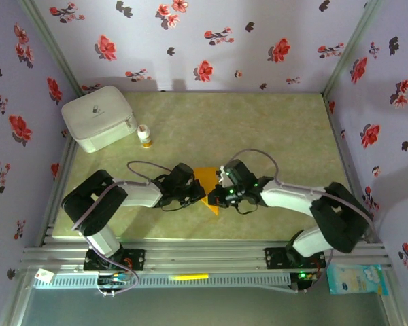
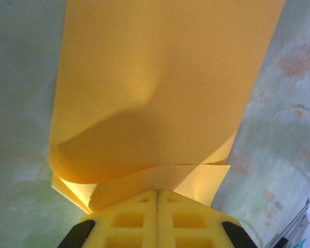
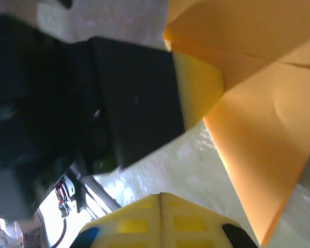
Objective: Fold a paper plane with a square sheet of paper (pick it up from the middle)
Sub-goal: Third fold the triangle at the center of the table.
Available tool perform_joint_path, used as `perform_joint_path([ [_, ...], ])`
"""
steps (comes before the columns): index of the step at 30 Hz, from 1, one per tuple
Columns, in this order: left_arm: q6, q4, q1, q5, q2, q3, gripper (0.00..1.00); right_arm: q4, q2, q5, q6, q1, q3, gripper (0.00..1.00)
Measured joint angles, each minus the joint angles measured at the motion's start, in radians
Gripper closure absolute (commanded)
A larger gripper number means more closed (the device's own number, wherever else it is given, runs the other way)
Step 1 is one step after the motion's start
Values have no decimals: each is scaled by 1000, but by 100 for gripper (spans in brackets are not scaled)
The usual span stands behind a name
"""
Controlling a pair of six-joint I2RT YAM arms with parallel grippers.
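On the green desk (image 1: 258, 122), near the middle of its front edge, lies the partly folded square sheet of paper (image 1: 207, 182). My left gripper (image 2: 157, 195) pinches its edge, I judge to anchor it. My right gripper (image 3: 161, 197) is pressed together, empty, just beside it.

lilac walls (image 1: 224, 41) with red flowers enclose a mottled green table (image 1: 272, 136).

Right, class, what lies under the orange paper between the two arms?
The mottled green table shows around the square sheet of paper; the patch directly beneath, and its lower folded layers, are covered.
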Motion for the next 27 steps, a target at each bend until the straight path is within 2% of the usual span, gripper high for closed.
perform_joint_path([
  [14,0,-2,0,-1,0,2,100,50,158,16,77,-24,8,99],
  [27,56,-106,-3,-34,-73,34,99,152,160,-11,127,-43,-49,100],
])
